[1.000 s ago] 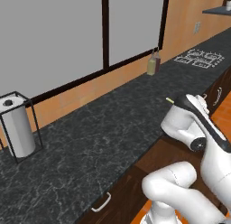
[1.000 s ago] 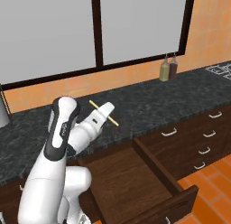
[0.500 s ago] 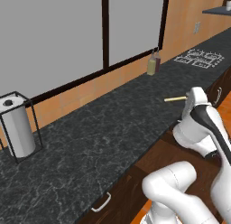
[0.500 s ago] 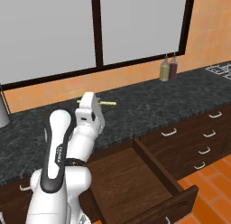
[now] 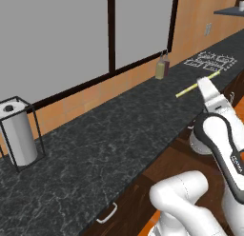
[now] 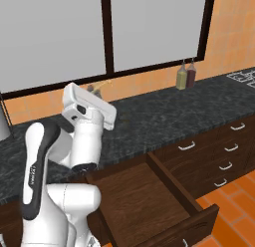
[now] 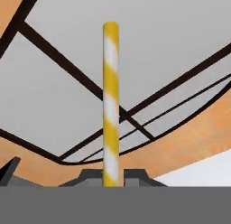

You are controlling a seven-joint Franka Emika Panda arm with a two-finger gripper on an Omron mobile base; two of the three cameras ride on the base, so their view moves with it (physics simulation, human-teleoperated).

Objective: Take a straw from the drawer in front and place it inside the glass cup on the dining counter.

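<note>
Straw in hand, the white arm had swung up and away from the open drawer. The two-finger gripper (image 5: 204,83) was clamped on the thin yellow-and-white striped straw (image 5: 192,87), which stuck out past the fingers over the black speckled granite counter (image 5: 95,149). In the hand view the straw (image 7: 111,105) rose straight from between the dark finger tips, pinched near its middle, with only the grey window panes and orange wall behind it.

The wide dark brown wooden drawer (image 6: 144,201) stood pulled out below the counter edge, its plain brown inside bare as far as could be seen. That suggested the pick-up step was done and the carry step had begun.

Against the picture a second earlier, the hand had risen from just above the counter edge to well over it, and the wrist had turned so that the straw pointed across the robot's body rather than away from it. Half a second earlier the straw sat lower and nearer the arm's shoulder; now it lay higher and further out. The two bottles (image 6: 186,75) by the window, the paper towel roll in its black wire holder (image 5: 18,135) and the narrower stacked drawers (image 6: 219,151) kept their places, so the base had not driven.

The cup and the dining counter lay somewhere outside these views, so the arm or base would likely need to turn toward them next.
</note>
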